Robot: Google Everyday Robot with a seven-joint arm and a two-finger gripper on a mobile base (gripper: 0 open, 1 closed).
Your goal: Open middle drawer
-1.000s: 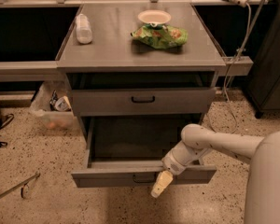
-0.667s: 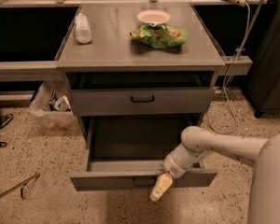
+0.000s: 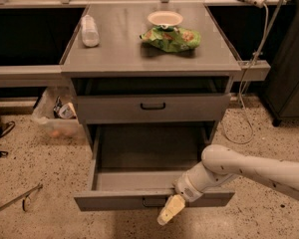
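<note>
The middle drawer (image 3: 114, 201) is a wide grey metal drawer. It stands pulled well out of the cabinet, its inside (image 3: 149, 156) bare. A small black handle (image 3: 150, 202) sits at the centre of its front. My gripper (image 3: 170, 210), tan at the tip, hangs at the drawer's front edge, just right of and below the handle. My white arm (image 3: 249, 171) reaches in from the right. Above, the top drawer (image 3: 194, 107) with its own black handle (image 3: 153, 105) sits almost closed. Any drawer below is hidden.
On the cabinet top (image 3: 119, 51) lie a white bottle (image 3: 89, 30), a white bowl (image 3: 165, 18) and a green chip bag (image 3: 172, 38). A clear plastic bin (image 3: 55, 116) stands on the floor at left. A cable (image 3: 246, 83) hangs at right. A dark cabinet (image 3: 289, 59) stands far right.
The middle drawer has slid further out toward the camera, and my gripper has moved with its front edge, down and slightly left.
</note>
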